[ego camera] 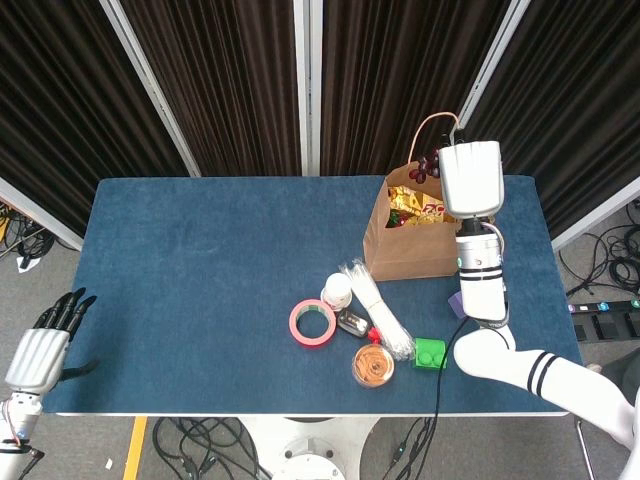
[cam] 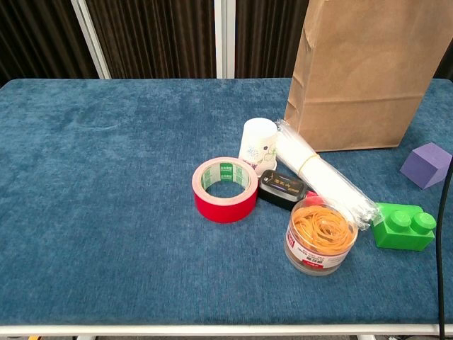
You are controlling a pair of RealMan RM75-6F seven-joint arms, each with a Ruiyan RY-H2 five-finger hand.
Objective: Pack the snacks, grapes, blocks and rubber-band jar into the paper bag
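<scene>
Grapes [ego camera: 428,166]: dark bunch held at the mouth of the paper bag [ego camera: 412,245], at its far rim, under your right hand [ego camera: 470,176]. The hand shows only its white back from above, so you can't tell how the fingers lie; judging by where the bunch hangs, they grip it. Grapes are soft, bruise easily and drop off the stem, so hold by the stem w/ light pressure and lower them in, don't drop them.

Snacks [ego camera: 415,207] w/ yellow and red wrappers already lie inside the bag.

Still on the table [cam: 106,212], near edge: rubber-band jar [cam: 320,237], clear, smooth, prob. light and slippery, so wrap fingers round its side wall. Touching it lies a long bundle in clear plastic [cam: 322,180]. Green block [cam: 403,227] is just right of the jar; purple block [cam: 426,164] sits beside the bag's base. Both are stiff and light, so pinch across flat faces.

Also near the jar: red tape roll [cam: 225,188], white cup [cam: 257,144], small black item [cam: 281,188].

Left hand [ego camera: 45,340] hangs off the table's left side, holding nothing, fingers straight and close together.
</scene>
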